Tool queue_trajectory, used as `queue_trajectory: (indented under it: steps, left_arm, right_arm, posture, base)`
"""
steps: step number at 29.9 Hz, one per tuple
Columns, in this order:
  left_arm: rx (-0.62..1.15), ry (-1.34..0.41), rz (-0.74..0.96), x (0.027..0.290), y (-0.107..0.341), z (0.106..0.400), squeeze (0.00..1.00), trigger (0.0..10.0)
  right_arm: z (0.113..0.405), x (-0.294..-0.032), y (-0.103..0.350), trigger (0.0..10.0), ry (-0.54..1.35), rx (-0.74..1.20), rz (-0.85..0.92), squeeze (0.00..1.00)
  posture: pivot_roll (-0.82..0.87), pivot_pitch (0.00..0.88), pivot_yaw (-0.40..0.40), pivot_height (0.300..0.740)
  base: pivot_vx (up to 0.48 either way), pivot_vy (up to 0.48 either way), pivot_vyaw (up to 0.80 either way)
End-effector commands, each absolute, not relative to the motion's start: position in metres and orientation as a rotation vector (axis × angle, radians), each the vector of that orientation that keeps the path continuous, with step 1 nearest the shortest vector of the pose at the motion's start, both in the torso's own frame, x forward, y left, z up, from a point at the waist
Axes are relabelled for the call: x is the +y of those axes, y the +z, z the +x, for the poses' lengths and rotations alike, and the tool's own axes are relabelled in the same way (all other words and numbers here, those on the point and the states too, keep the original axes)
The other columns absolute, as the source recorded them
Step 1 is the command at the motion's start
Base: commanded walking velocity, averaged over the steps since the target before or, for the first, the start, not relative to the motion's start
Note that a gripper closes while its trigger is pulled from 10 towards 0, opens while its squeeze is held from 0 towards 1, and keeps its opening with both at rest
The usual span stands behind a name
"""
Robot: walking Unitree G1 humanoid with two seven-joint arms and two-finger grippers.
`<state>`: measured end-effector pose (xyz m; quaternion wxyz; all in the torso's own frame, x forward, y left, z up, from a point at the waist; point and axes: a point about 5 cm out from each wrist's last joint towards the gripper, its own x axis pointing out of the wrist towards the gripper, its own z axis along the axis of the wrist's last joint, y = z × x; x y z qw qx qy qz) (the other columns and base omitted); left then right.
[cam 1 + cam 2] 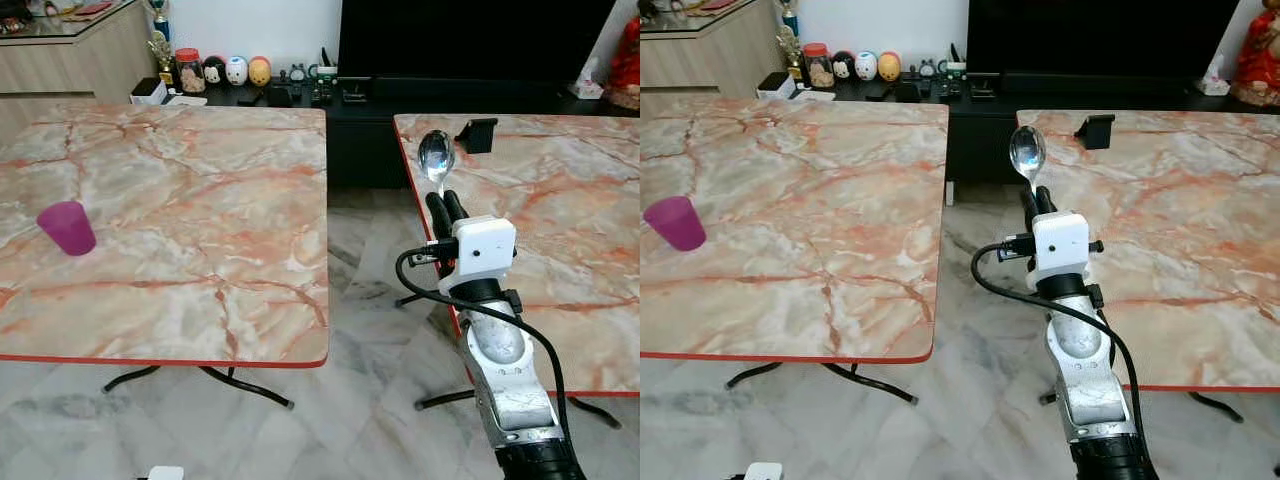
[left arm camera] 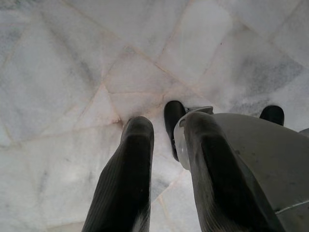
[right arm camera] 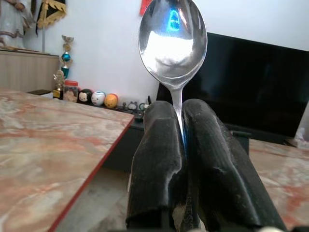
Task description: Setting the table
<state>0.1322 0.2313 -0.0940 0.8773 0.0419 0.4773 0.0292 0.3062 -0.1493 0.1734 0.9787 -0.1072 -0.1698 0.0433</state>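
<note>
The spoon (image 3: 172, 41) handle is hidden between the right gripper (image 3: 183, 113) fingers. The right-hand table (image 1: 560, 220) is cut off at the right edge.

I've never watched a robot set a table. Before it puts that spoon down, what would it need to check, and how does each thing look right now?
1. Grip on the shiny metal spoon: ok; the right gripper has its black fingers shut on the handle.
2. Spoon's pose: ok; bowl points up, beyond the fingertips.
3. Spoon over a table: not ok; it hangs above the gap, by the edge of the right-hand marble table.
4. Free space on the left marble table: ok; the purple plastic cup sits near its left side.
5. Left gripper: ok; open, holding nothing, pointing at the pale floor.
</note>
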Motion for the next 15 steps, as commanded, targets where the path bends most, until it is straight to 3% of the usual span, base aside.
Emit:
queue_trajectory:
  steps: [1, 15]
  left_arm:
    - [1.001, 0.057, 0.085, 0.2324, -0.095, 0.1279, 0.0, 10.0]
    - [1.005, 0.06, 0.086, 0.2342, -0.0954, 0.1246, 0.0, 10.0]
  right_arm:
    - [0.307, -0.1477, 0.1776, 10.0, 0.088, -0.349, -0.218, 0.0]
    - [0.3075, -0.1475, 0.178, 10.0, 0.087, -0.35, -0.219, 0.0]
  posture:
    - [-0.07, 0.0, -0.016, 0.74]
    - [-0.08, 0.0, -0.01, 0.74]
  base:
    - [0.0, -0.315, 0.0]
    - [0.0, -0.313, 0.0]
